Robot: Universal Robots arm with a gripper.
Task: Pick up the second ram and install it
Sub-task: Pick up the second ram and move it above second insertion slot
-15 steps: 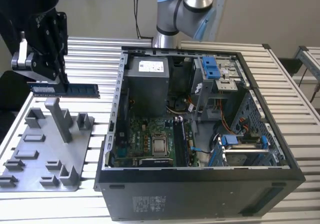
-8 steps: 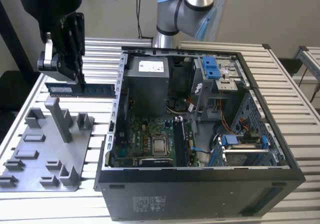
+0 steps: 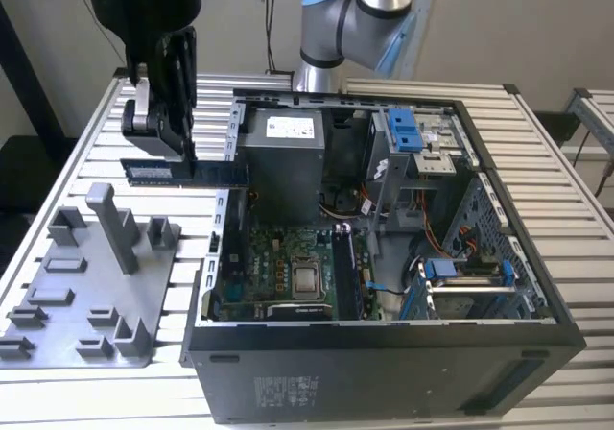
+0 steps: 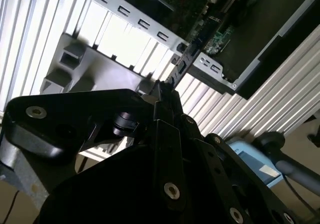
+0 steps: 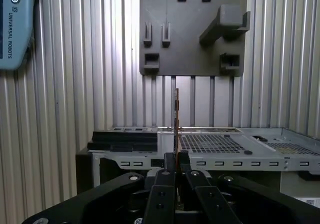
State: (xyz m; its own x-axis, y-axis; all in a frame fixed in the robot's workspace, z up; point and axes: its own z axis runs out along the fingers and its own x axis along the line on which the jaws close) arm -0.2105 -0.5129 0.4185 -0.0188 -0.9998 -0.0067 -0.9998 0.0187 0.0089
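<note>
My gripper is shut on the second ram, a long dark strip with a pale label. It hangs level in the air above the slatted table, just off the open computer case toward the exterior view's left. One end of the strip reaches the case's wall. In both wrist views the ram is edge-on: the ram rises from my gripper, and the ram juts from my gripper toward the case's rim. The motherboard lies open inside the case.
The grey plastic tray with upright posts sits on the table at the exterior view's left, below the ram; the tray also faces the first wrist camera. The arm's base stands behind the case. Drive cages and cables fill the case's right half.
</note>
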